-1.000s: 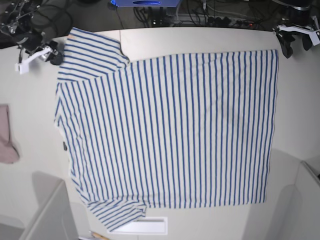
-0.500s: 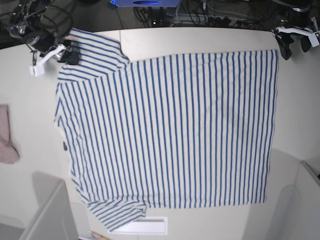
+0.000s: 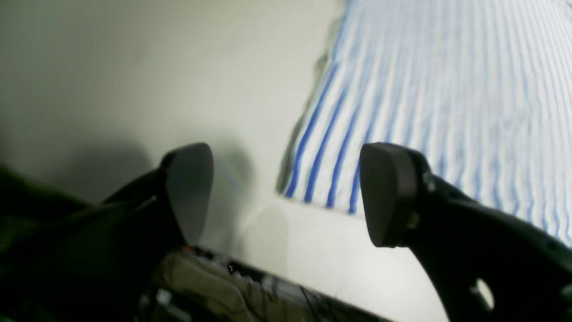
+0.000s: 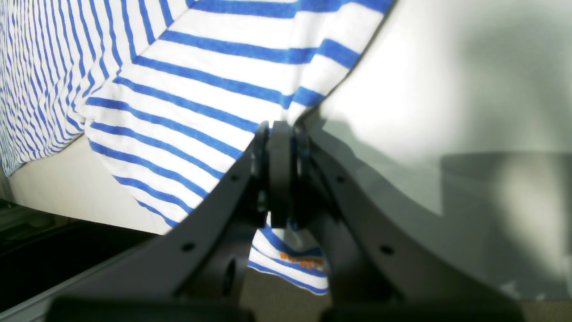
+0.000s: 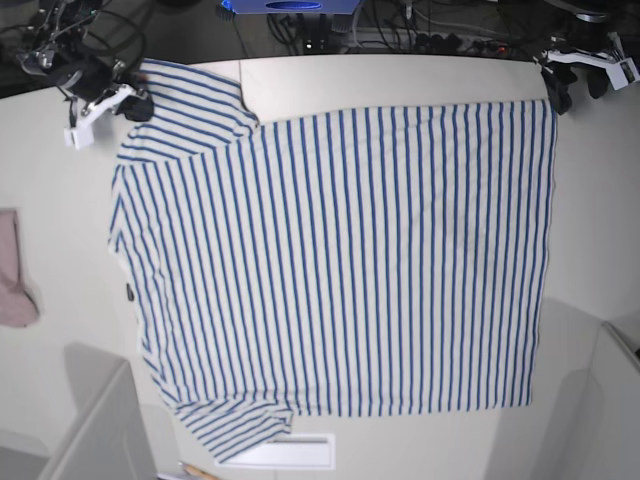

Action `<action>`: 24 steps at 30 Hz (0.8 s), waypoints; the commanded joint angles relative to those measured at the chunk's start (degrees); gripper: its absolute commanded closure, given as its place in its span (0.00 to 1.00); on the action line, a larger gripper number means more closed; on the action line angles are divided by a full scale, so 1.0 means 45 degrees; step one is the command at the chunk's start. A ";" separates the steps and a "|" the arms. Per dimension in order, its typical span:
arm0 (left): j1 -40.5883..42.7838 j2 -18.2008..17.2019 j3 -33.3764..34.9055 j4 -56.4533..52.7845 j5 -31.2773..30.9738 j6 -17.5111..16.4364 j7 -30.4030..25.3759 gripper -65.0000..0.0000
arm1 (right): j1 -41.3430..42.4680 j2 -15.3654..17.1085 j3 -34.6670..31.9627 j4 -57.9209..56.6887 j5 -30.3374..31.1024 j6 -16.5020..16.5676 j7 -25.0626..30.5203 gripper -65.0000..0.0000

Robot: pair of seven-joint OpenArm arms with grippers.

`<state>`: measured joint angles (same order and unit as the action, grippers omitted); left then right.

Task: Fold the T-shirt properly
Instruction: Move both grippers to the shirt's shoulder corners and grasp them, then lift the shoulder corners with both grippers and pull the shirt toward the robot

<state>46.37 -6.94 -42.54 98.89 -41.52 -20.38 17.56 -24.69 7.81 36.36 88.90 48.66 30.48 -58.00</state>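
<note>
The T-shirt (image 5: pixel 340 260) lies spread flat over the middle of the table (image 5: pixel 60 230), sleeves toward the pink cloth (image 5: pixel 14 275) side. The right gripper (image 4: pixel 280 147), which a second ago stood spread just off the upper sleeve, has moved onto that sleeve's edge and is now pinching the striped fabric. The left gripper (image 3: pixel 286 197) has shifted closer to the shirt's far hem corner, jaws spread, holding nothing.
</note>
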 commanded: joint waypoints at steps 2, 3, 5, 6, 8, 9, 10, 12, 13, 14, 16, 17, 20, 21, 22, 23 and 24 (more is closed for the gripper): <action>-0.0136 -0.0089 -0.0128 0.0031 -0.0122 -0.0130 0.0346 0.25 | -0.0131 0.0110 -0.0002 0.0063 -0.0450 -0.0121 -0.0445 1.00; -0.0292 -0.0089 -0.0128 -0.0047 -0.0122 -0.0189 0.0561 0.25 | -0.0131 0.0110 -0.0002 0.0063 -0.0450 -0.0121 -0.0465 1.00; -0.0585 -0.0070 -0.0128 -0.0086 -0.0122 -0.0462 0.0913 0.25 | -0.0131 0.0110 -0.0041 0.0063 -0.0450 -0.0121 -0.0465 1.00; -0.0761 0.0009 -0.0128 -0.0086 -0.0122 -0.0501 0.1069 0.26 | -0.0131 0.0110 -0.0041 0.0063 -0.0450 -0.0121 -0.0465 1.00; -0.1132 0.0184 -0.0148 -0.0105 -0.0122 -0.0482 0.1616 0.26 | -0.0131 0.0110 -0.0002 0.0063 -0.0450 -0.0121 -0.0465 1.00; -0.1288 0.0184 -0.0167 -0.0105 -0.0102 -0.0482 0.2085 0.26 | -0.0131 0.0110 -0.0002 0.0063 -0.0450 -0.0121 -0.0465 1.00; -0.1445 0.0184 -0.0167 -0.0105 -0.0102 -0.0482 0.2554 0.26 | -0.0131 0.0110 -0.0002 0.0063 -0.0450 -0.0121 -0.0465 1.00; -0.1738 0.0263 -0.0167 -0.0105 -0.0083 -0.0462 0.3414 0.26 | -0.0131 0.0110 0.0018 0.0063 -0.0450 -0.0121 -0.0465 1.00; -0.1816 0.0282 -0.0363 -0.0105 -0.0083 -0.0345 0.3804 0.26 | -0.0150 0.0110 0.0018 0.0063 -0.0450 -0.0121 -0.0465 1.00; -0.1875 0.0360 -0.0616 -0.0105 -0.0102 -0.0150 0.4078 0.26 | -0.0150 0.0110 0.0018 0.0063 -0.0450 -0.0121 -0.0465 1.00; -0.2129 0.0849 -0.1300 -0.0105 -0.0044 0.0202 0.4566 0.26 | -0.0189 0.0110 0.0018 0.0063 -0.0450 -0.0121 -0.0484 1.00; -0.2187 0.1024 -0.1808 -0.0105 -0.0024 0.0280 0.4762 0.26 | -0.0189 0.0110 0.0018 0.0063 -0.0450 -0.0121 -0.0484 1.00; -0.2246 0.1103 -0.2375 -0.0105 -0.0005 0.0280 0.5269 0.26 | -0.0189 0.0110 0.0018 0.0063 -0.0450 -0.0121 -0.0484 1.00; -0.2246 0.1103 -0.2375 -0.0144 -0.0005 0.0280 0.5309 0.26 | -0.0189 0.0110 0.0018 0.0063 -0.0450 -0.0121 -0.0484 1.00; -0.2265 0.1103 -0.2375 -0.0184 -0.0005 0.0280 0.5309 0.26 | -0.0189 0.0110 0.0018 0.0063 -0.0450 -0.0121 -0.0484 1.00; -0.2363 0.1103 -0.2355 -0.0203 -0.0005 0.0280 0.5309 0.26 | -0.0170 0.0110 0.0018 0.0063 -0.0450 -0.0121 -0.0484 1.00; -0.2402 0.1103 -0.2355 -0.0262 -0.0005 0.0280 0.5328 0.26 | -0.0170 0.0110 0.0018 0.0083 -0.0450 -0.0121 -0.0484 1.00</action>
<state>34.83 -1.41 -52.75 97.17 -40.80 -18.76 42.28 -24.82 7.81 36.36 88.92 48.90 30.48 -58.35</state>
